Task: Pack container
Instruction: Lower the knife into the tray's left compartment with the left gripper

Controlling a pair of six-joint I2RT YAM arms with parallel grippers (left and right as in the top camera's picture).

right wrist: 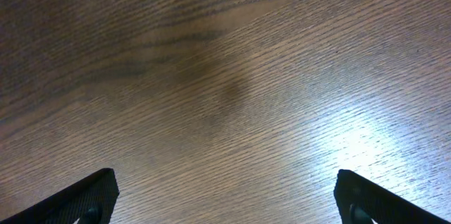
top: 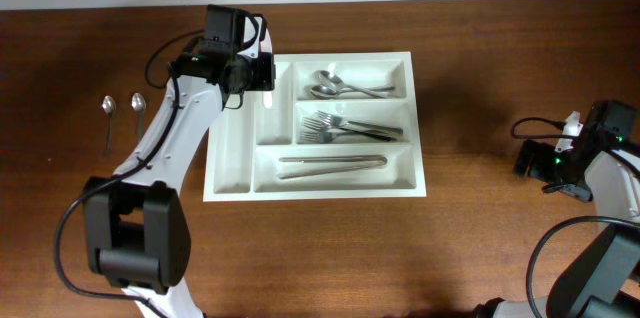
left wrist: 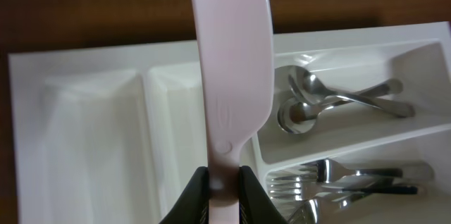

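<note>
Currently the container [top: 230, 158] lies in the middle of the desk [top: 480, 248], its two narrow slots running near to far along its left side. The three long slots to the right of these are already filled with spoons [top: 335, 85], forks [top: 345, 128] and a long metal piece [top: 330, 163].

The left tool [left wrist: 225, 185] is held over the far left corner of the container and is closed to a narrow gap on the handle end of a pale plastic knife [left wrist: 232, 62], or a spreader much like one. The blade points away from the tool, and its long axis is seen to run nearly parallel to the walls of the narrow slots. From the wrist view the blade is placed over the wall between the inner narrow slot and the spoon slot, slightly right of the empty slot. A small shift toward the near side and a lowering are judged to be needed next.

The right tool [right wrist: 225, 203] is spread wide over bare desk, well apart from the container on the right, so the left arm is plainly the nearer. Two spoons [top: 122, 107] are left on the desk at the far left.
</note>
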